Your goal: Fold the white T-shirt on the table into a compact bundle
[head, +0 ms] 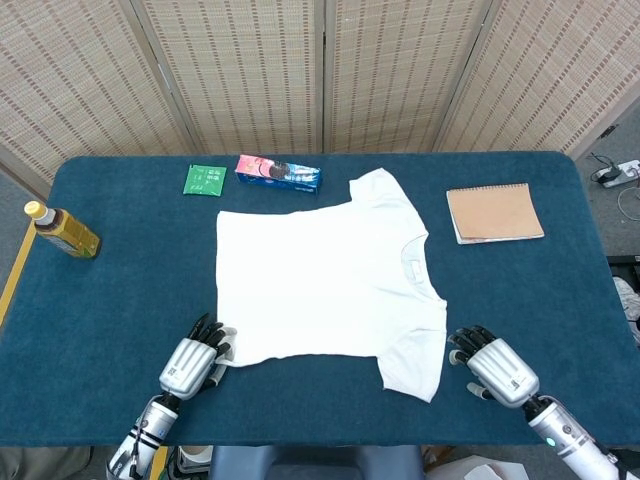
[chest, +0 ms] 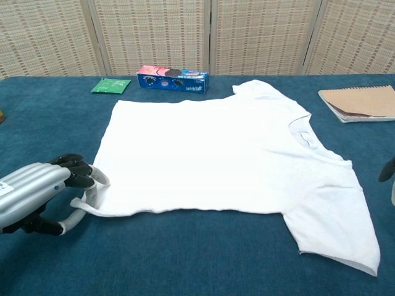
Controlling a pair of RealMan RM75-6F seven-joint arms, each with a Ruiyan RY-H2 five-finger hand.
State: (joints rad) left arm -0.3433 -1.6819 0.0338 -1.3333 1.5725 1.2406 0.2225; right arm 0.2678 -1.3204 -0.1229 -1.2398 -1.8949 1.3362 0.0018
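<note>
The white T-shirt [head: 320, 285] [chest: 216, 154] lies spread flat mid-table, collar toward the right and hem toward the left. My left hand [head: 192, 365] [chest: 37, 194] is at the near-left hem corner and pinches it; the cloth there curls up around its fingers [chest: 77, 172]. My right hand [head: 495, 368] hovers just right of the near sleeve, fingers apart, holding nothing. Only a dark sliver of the right hand [chest: 389, 171] shows at the edge of the chest view.
A brown notebook [head: 495, 212] [chest: 361, 102] lies at the right. A blue cookie box [head: 278, 174] [chest: 173, 79] and a green packet [head: 205, 179] [chest: 111, 85] sit beyond the shirt. A drink bottle [head: 62, 230] lies at the far left.
</note>
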